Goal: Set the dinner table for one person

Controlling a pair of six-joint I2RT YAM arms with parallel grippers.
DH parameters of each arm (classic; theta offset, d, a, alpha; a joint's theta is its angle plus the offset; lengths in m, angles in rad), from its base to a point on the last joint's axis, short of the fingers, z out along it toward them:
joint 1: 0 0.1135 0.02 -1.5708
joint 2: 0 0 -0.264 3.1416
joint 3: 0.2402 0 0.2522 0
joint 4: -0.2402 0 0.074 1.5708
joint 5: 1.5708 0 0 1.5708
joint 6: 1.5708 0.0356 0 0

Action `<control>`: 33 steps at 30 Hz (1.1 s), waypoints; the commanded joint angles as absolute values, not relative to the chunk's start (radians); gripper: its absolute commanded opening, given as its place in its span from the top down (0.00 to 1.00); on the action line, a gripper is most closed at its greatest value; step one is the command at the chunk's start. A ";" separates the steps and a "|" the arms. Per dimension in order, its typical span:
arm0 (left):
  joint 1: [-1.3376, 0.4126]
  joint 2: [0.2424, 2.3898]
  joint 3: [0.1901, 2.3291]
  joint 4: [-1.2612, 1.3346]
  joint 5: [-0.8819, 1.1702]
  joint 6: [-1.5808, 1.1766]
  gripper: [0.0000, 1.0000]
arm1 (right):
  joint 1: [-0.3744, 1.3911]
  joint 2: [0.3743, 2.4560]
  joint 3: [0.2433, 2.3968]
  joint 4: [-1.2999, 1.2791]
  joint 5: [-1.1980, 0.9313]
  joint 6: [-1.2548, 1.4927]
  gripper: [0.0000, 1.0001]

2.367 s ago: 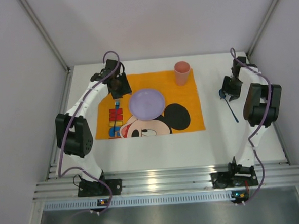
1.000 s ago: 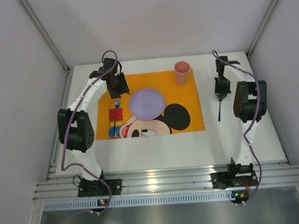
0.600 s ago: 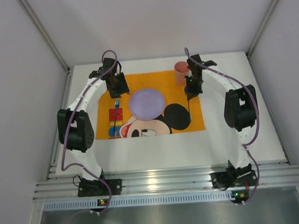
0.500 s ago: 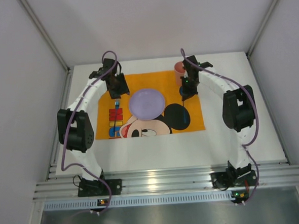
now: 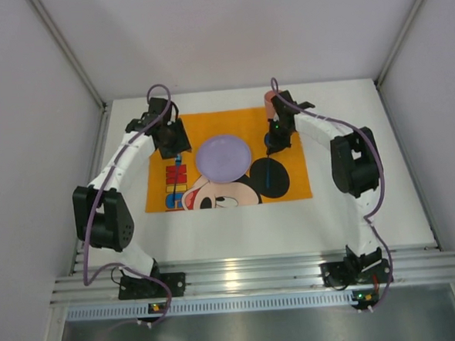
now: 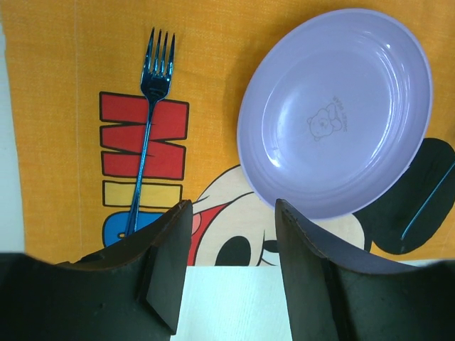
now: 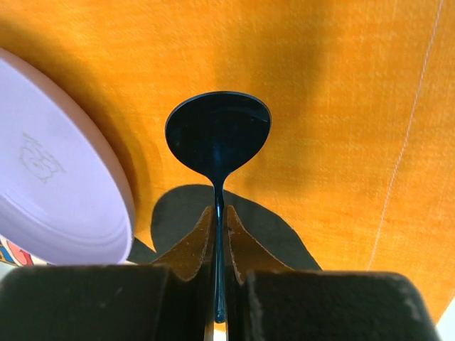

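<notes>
my right gripper is clamped tight on the handle of a dark blue spoon, whose bowl sticks out past my fingertips above the orange placemat, just beside the rim of the lilac plate. i cannot tell whether the spoon touches the cloth. my left gripper stands about half open with nothing between its fingers, over the left part of the placemat. in front of it a blue fork lies flat on the printed colour blocks, left of the plate and apart from it. the plate sits on the middle of the placemat. a pink cup stands at the mat's far right corner, partly hidden by my right arm. the white bench lies under everything, bare around the mat.
</notes>
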State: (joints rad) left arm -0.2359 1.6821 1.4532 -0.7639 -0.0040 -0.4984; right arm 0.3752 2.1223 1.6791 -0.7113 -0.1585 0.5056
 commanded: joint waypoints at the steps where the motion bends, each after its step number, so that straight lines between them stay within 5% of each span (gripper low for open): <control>1: -0.230 1.620 1.431 -0.764 -0.032 -0.494 0.44 | 0.391 2.122 1.741 -0.658 -0.155 0.532 1.00; 3: -0.230 1.611 1.425 -0.764 -0.041 -0.495 0.45 | 0.400 2.112 1.724 -0.658 -0.153 0.529 0.99; 9: -0.230 1.569 1.387 -0.756 -0.041 -0.512 0.45 | 0.429 2.039 1.671 -0.661 -0.120 0.500 0.70; 22: -0.230 1.505 1.345 -0.781 -0.052 -0.515 0.44 | 0.449 1.801 1.703 -0.755 -0.009 0.469 0.60; 33: -0.230 1.332 1.217 -0.741 -0.057 -0.537 0.42 | 0.517 1.539 1.568 -0.733 -0.118 0.400 0.38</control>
